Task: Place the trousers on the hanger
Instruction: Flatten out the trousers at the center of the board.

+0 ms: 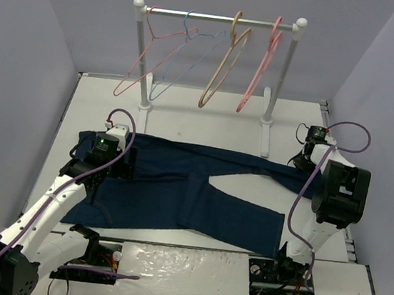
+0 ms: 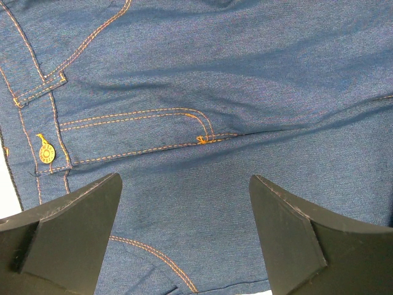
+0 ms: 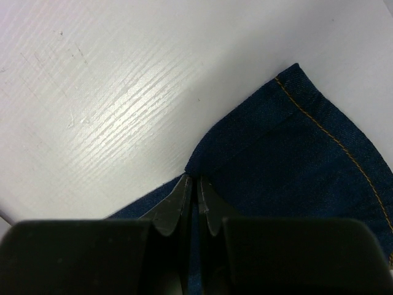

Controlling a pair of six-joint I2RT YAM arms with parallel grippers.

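Observation:
The dark navy trousers lie flat across the table, waist at the left, legs running right. The tan hanger hangs on the rail at the back, between a light-blue hanger and a pink one. My left gripper is open just above the waist; in the left wrist view its jaws stand wide apart over the pocket stitching. My right gripper is shut on the trousers at the far leg's hem; in the right wrist view the cloth is pinched between the fingertips.
A white rack with a metal rail stands at the back. It carries a thin pink hanger, a light-blue hanger and another pink hanger. Purple walls close in both sides. The arm bases sit at the near edge.

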